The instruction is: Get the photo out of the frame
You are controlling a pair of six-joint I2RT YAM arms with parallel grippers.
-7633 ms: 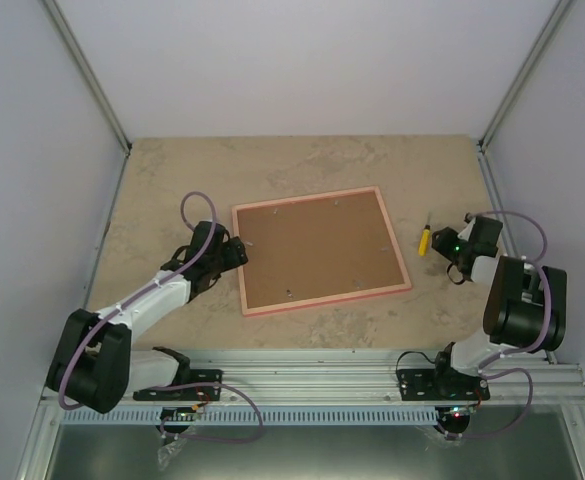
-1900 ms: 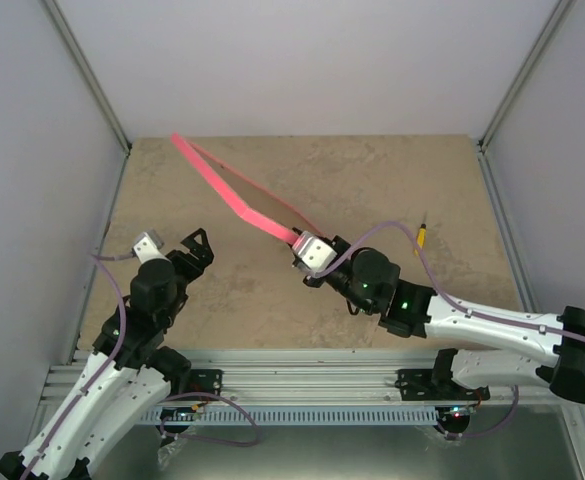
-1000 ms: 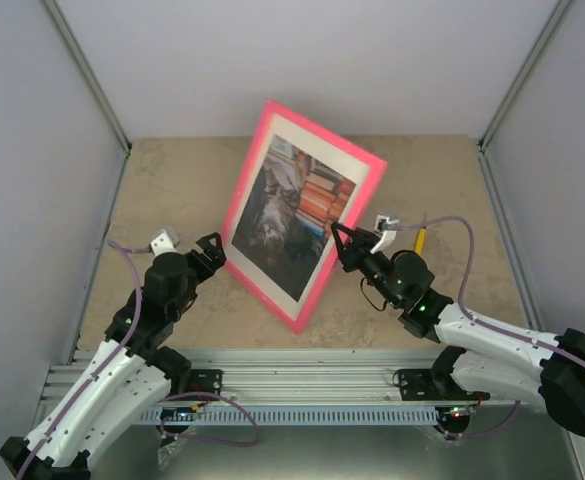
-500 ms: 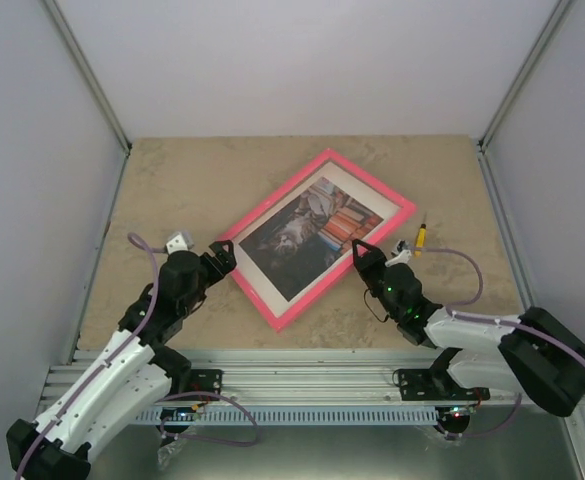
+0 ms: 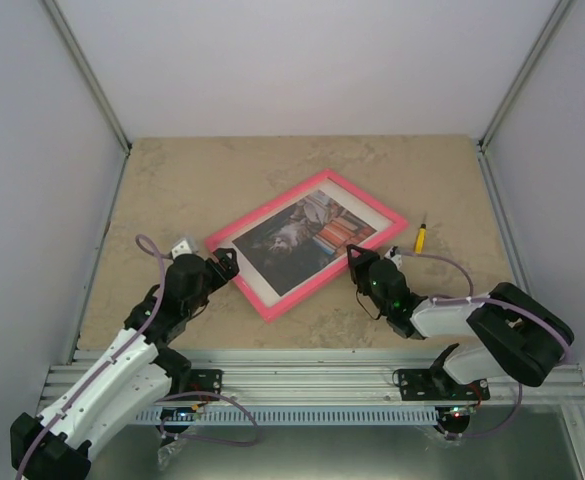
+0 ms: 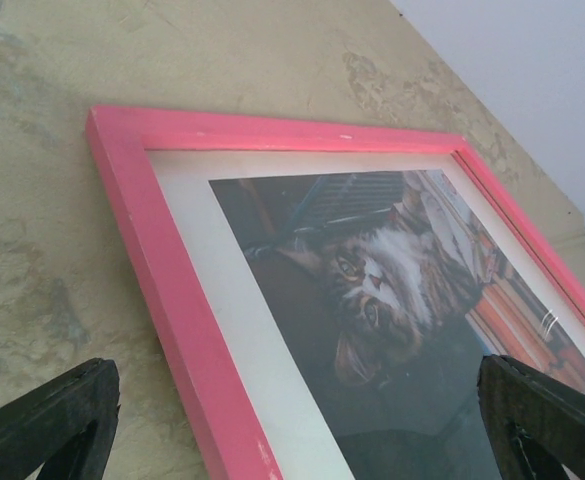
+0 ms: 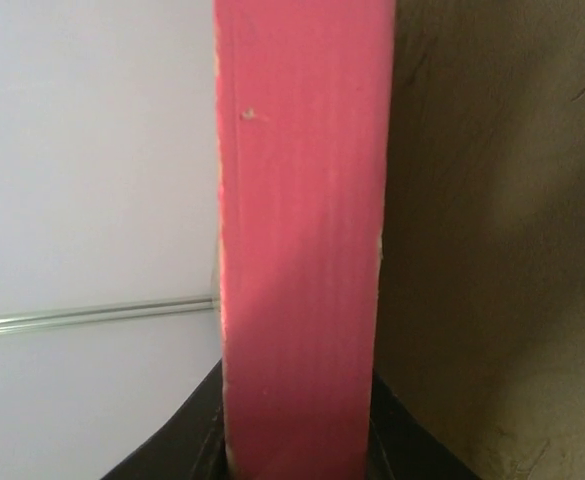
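Status: thin bright-pink rectangular picture frame (image 5: 267,208) is being held tilted face up over the beige marbled tabletop (image 5: 172,180), spanning the space between the two sets of fingers. The printed photo of a cat and stacked books (image 5: 302,237) is sitting inside it behind a white border

right gripper (image 5: 355,258) is clamping the frame's edge on its own side, with the fingers pinched down narrow on the pink rim. In the right wrist view the pink edge (image 7: 297,250) is running straight out from between the right fingers (image 7: 187,445) and filling the whole gap. Tabletop is showing on one side of it and pale wall on the other

left gripper (image 5: 222,268) is gaping fully and holding nothing. In the left wrist view the left fingertips (image 6: 57,415) are standing wide apart at the bottom corners. The frame's corner (image 6: 177,320) is sitting just ahead of them and its pink rail is running back into the gap. The cat photo (image 6: 372,290) is filling the space ahead between the tips. Can't tell whether either tip is touching the rim

That corner is looking seated on the tabletop; the clamped edge is raised off it

small yellow-handled tool (image 5: 422,237) is lying on the tabletop beyond the right fingers, near the frame's right corner but apart from it
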